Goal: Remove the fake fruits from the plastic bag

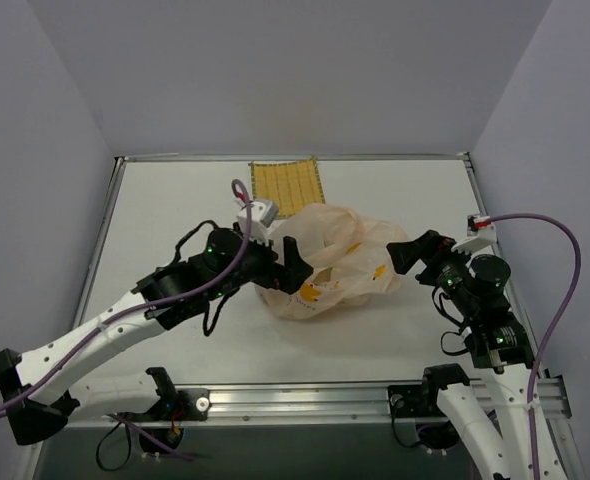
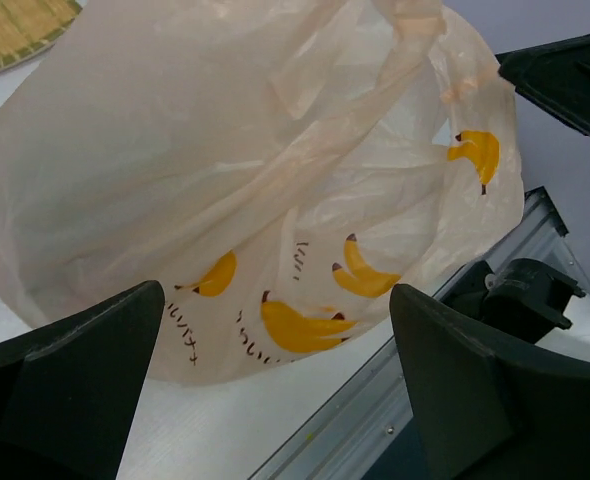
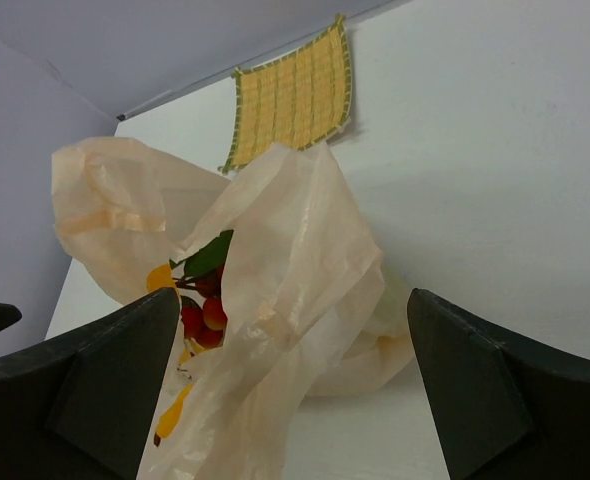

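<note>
Bag (image 1: 337, 252) centre of table (image 1: 175, 335); left gripper (image 1: 293, 263) at its 9 o'clock, right gripper (image 1: 400, 255) at 3, both open, empty. Mouth shows berries (image 3: 205, 310): I'd pin bag left, reach in right.

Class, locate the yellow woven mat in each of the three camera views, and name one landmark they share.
Top view: mat in the upper middle, just behind the bag.
Left wrist: top left corner, cut off by the frame.
Right wrist: upper middle, beyond the bag.
Shared landmark: the bag.
</note>
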